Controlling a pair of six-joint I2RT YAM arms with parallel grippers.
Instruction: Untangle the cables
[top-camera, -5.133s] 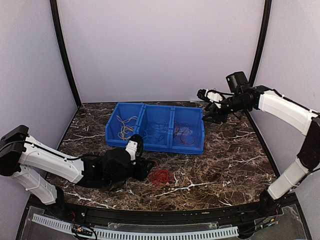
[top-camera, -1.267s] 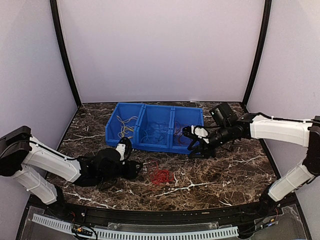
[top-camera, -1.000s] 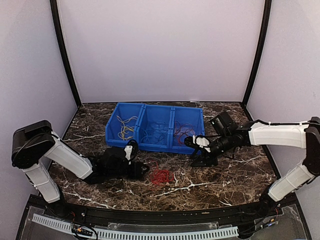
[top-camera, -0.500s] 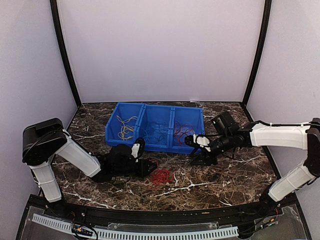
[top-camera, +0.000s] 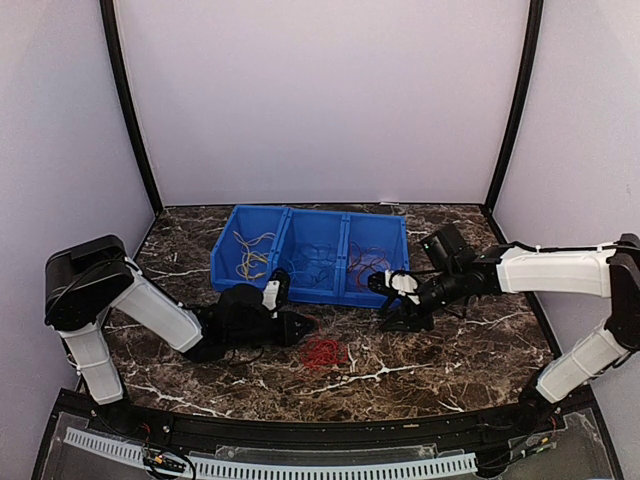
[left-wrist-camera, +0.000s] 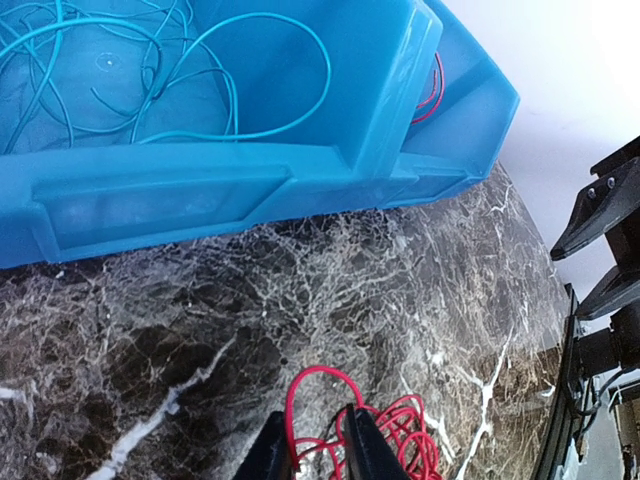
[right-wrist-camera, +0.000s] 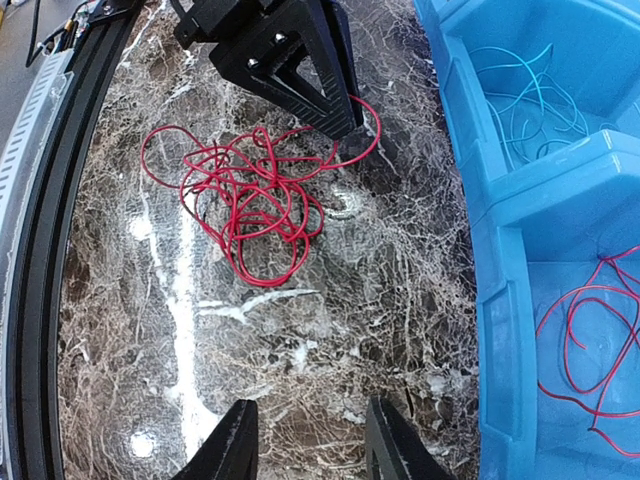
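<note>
Marble table (top-camera: 450, 350) lies open right of the red cables (top-camera: 323, 352), the blue bin (top-camera: 310, 290) seemingly close behind.

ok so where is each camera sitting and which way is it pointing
Top external: above and behind the arms, looking down and forward over the dark marble table; left arm and right arm both show.
Left wrist: low over the table, facing the blue plastic bin; left gripper at the bottom, straddling the tangled red wire cable.
Right wrist: looking down at table and bin; right gripper at the bottom.
Shared: both wrist views show bin and that cable; the right one also shows the left gripper.
</note>
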